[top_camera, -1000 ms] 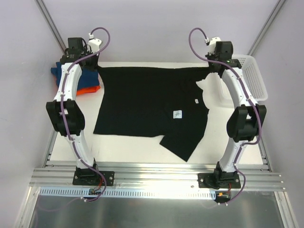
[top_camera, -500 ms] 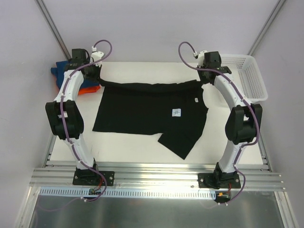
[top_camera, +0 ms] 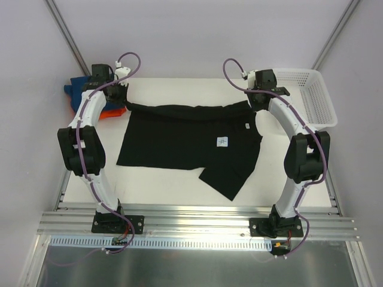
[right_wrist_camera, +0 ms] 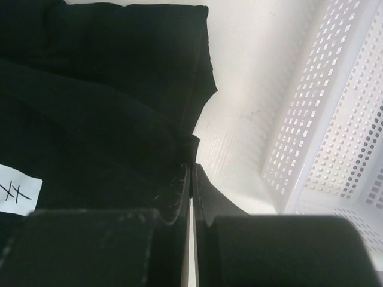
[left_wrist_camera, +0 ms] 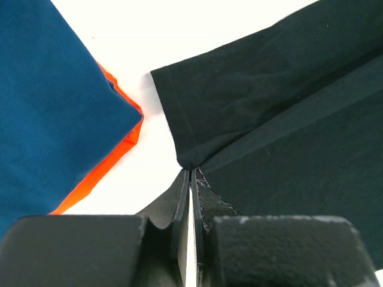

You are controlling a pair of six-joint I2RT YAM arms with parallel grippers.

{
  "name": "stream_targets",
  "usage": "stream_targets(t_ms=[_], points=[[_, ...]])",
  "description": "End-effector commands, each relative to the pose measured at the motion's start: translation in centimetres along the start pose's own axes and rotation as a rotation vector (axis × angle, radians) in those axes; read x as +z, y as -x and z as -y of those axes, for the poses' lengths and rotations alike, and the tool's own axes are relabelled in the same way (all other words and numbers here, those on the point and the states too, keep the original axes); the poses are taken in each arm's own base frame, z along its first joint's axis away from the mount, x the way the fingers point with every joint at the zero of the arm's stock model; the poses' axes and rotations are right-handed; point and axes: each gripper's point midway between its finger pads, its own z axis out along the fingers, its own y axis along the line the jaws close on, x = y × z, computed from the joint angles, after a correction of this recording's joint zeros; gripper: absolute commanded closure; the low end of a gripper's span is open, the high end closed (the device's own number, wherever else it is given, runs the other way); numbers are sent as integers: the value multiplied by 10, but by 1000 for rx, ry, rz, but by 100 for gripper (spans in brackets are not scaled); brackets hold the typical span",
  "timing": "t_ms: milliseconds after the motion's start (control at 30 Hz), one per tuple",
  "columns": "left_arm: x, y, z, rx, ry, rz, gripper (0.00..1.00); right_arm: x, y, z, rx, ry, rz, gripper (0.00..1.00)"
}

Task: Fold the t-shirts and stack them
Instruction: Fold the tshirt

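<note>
The black t-shirt (top_camera: pixel 179 140) lies in the middle of the table (top_camera: pixel 179 86); 1 second ago its far edge was held up higher, and now that edge is still raised and drawn toward the near side, so we judge the 1st fold under way; our left gripper (left_wrist_camera: pixel 190 171) is clamped on its far-left corner and our right gripper (right_wrist_camera: pixel 191 166) on the far-right one; the blue t-shirt (left_wrist_camera: pixel 54 101) rests on the orange t-shirt (left_wrist_camera: pixel 116 156) at far left; the basket (right_wrist_camera: pixel 335 119) stands far right.
</note>
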Motion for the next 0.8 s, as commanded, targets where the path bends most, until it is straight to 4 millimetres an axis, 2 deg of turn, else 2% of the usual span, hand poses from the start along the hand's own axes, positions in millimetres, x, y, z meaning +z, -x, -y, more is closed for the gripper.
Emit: stream_targets(t_ms=[0, 67, 100, 167, 200, 233, 333, 433, 500, 600, 767], points=[[3, 20, -16, -7, 28, 48, 100, -10, 16, 3, 15, 0, 48, 100], [14, 20, -24, -10, 44, 35, 100, -4, 17, 8, 23, -11, 42, 100], [12, 32, -32, -8, 63, 60, 100, -6, 24, 11, 24, -19, 57, 100], [24, 33, -43, -18, 82, 51, 100, -1, 27, 12, 27, -19, 54, 100], [23, 43, -49, -11, 98, 71, 100, -2, 31, 12, 29, -16, 62, 100], [30, 40, -52, -9, 100, 61, 100, -1, 31, 12, 30, -13, 58, 100], [33, 40, -58, -8, 113, 57, 100, 1, 27, 7, 37, 4, 47, 100], [33, 32, -53, -12, 99, 42, 100, 5, 20, 1, 39, 21, 28, 100], [36, 19, -47, -24, 83, 15, 100, 8, 15, -2, 41, 30, 17, 100], [30, 8, -39, -42, 67, -1, 100, 11, 9, -7, 36, 50, -6, 100], [29, -14, -23, -77, 26, -39, 100, 10, 0, -26, 40, 96, -32, 100]])
